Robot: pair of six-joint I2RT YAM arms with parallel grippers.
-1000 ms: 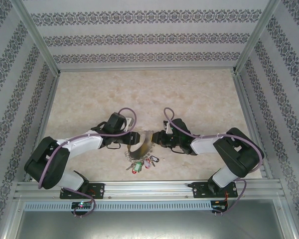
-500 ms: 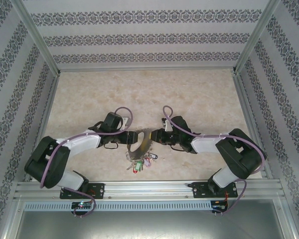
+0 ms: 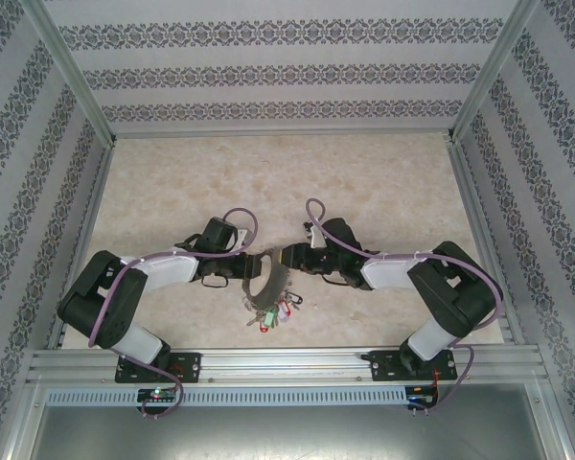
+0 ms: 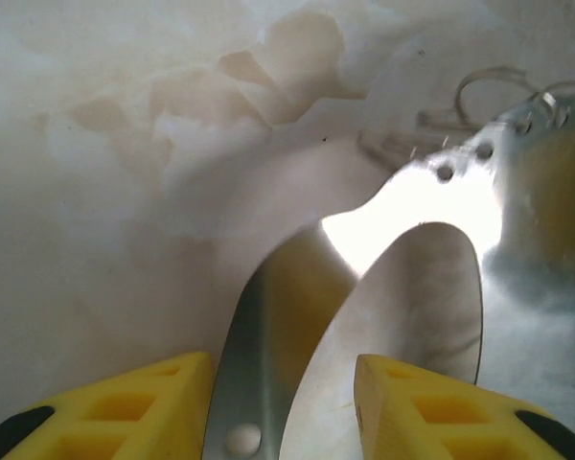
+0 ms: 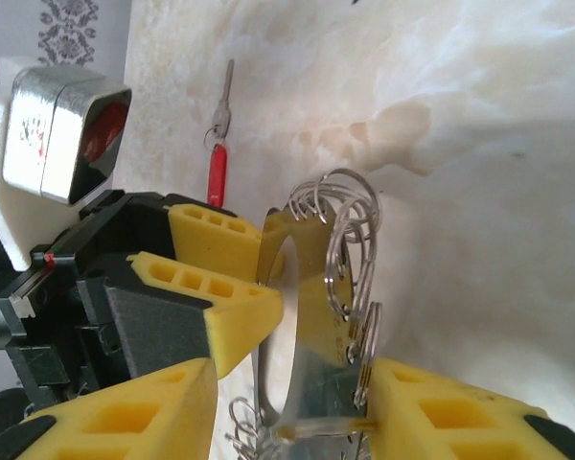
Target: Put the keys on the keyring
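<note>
- At the bottom of the overhead view, both arms are reaching inward from their bases toward the middle of the pale marbled table (image 3: 383, 182).
- Just above the bases, at lower centre, a cluster of small coloured tags (image 3: 273, 314) is lying on the table, just below the keyring (image 3: 268, 276).
- The keyring, a wide silver metal band bent into a loop, is sitting at frame centre between the two grippers.
- The left gripper (image 3: 252, 261) is facing it from the left. In the left wrist view its yellow fingers (image 4: 125, 402) are standing apart in the bottom corners. The band is running up between them, against the left-hand finger. Whether they are clamping it cannot be told.
- The right gripper (image 3: 289, 257) is facing it from the right. In the right wrist view its yellow fingers (image 5: 460, 412) are spread wide along the bottom edge with the loop standing between them. Whether they are pressing on it cannot be told.
- Small silver rings (image 5: 350, 240) are hanging on the band at the centre of that view.
- Farther off, in the upper left of the right wrist view, a key with a red tag (image 5: 218, 174) is lying flat on the table, apart from the keyring.
</note>
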